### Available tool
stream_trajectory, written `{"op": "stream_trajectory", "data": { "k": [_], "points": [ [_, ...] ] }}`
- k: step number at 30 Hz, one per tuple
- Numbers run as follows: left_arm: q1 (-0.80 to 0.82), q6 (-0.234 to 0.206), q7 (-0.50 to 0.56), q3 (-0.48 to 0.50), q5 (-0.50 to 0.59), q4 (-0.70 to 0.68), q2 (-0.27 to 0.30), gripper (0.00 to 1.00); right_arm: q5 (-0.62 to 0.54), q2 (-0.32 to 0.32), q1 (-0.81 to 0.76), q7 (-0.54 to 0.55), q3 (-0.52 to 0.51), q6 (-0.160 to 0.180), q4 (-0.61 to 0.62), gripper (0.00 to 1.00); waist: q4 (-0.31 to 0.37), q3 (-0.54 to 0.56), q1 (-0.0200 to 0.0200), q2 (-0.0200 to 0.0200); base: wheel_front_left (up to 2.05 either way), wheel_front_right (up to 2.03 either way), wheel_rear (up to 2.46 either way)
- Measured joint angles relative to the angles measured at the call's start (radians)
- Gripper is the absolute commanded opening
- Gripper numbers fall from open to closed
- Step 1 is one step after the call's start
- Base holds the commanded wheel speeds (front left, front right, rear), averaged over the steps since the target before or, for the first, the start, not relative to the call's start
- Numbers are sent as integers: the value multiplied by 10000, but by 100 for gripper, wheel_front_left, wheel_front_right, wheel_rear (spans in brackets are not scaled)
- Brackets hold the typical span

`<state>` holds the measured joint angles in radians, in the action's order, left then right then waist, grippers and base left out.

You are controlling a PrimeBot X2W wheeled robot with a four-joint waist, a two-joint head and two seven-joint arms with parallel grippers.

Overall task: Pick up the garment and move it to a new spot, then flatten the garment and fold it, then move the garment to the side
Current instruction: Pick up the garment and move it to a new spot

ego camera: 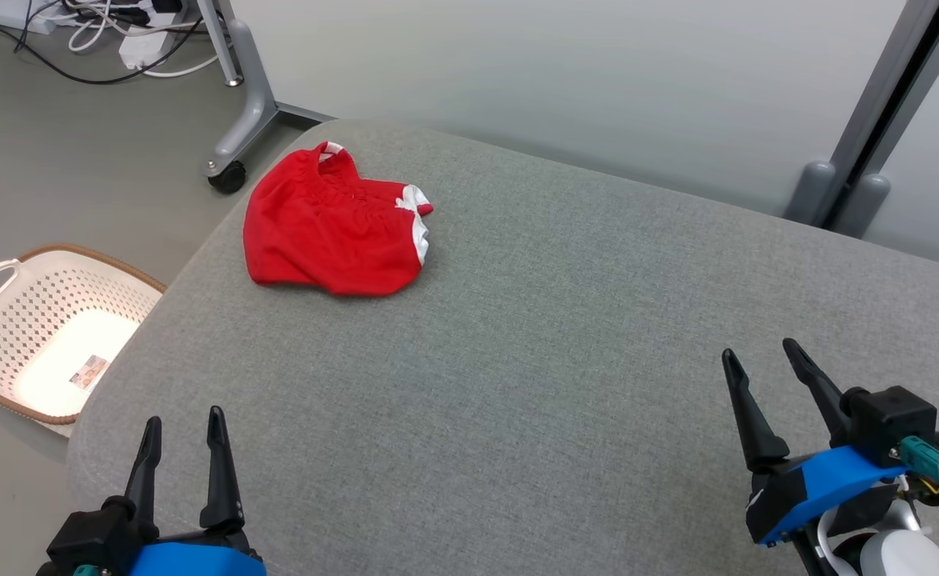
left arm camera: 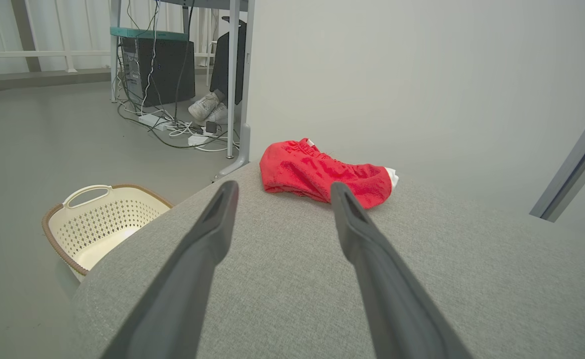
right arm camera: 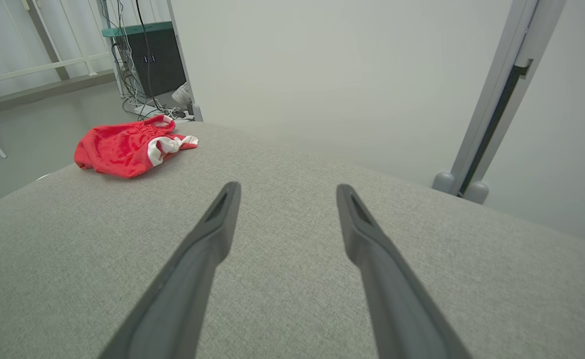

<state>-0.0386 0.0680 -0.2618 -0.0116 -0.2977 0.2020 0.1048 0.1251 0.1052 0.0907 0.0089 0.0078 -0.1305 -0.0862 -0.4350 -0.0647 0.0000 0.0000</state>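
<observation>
A wide surface (ego camera: 581,344) covered in grey woven fabric, with rounded corners and soft edges, carries a red garment (ego camera: 329,228) with white trim. The garment lies crumpled in a loose heap directly on the fabric, near the far left corner

red garment (ego camera: 329,224), maybe shorts, crumpled on grey cushion (ego camera: 517,376); left gripper (ego camera: 184,416), right gripper (ego camera: 758,347) agape.

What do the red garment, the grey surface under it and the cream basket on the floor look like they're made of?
Red white-trimmed garment: probably soft matte knit fabric; it bunches and gathers.
Grey padded surface: seemingly woven upholstery cloth; fine flecked weave, rounded edge.
Cream perforated basket: likely moulded plastic, smooth; its brown rim may be woven.
</observation>
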Motion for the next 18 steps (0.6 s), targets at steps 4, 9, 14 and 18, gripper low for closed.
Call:
{"op": "stream_trajectory", "data": {
  "k": [4, 9, 14, 18],
  "points": [
    [1, -10, 0, 17, 31, -38, -59, 100, -12, 19, -21, 36, 36, 0, 8, 100, -11, -71, 0, 0, 0, 0, 0],
    [123, -86, 163, 234, -221, -470, -84, 100, -19, 130, -12, 77, 184, 0, 117, 100, 251, -312, 0, 0, 0, 0, 0],
    [1179, 0, 1841, 508, -654, -1285, 673, 100, -128, 199, 133, 182, 226, 0, 579, 100, 668, -901, 0, 0, 0, 0, 0],
    [2661, -38, 3338, 982, -1089, -1461, 1565, 100, -169, 326, 519, 276, 332, 0, 1049, 100, 1181, -1704, 1, 0, 0, 0, 0]
  ]
}}
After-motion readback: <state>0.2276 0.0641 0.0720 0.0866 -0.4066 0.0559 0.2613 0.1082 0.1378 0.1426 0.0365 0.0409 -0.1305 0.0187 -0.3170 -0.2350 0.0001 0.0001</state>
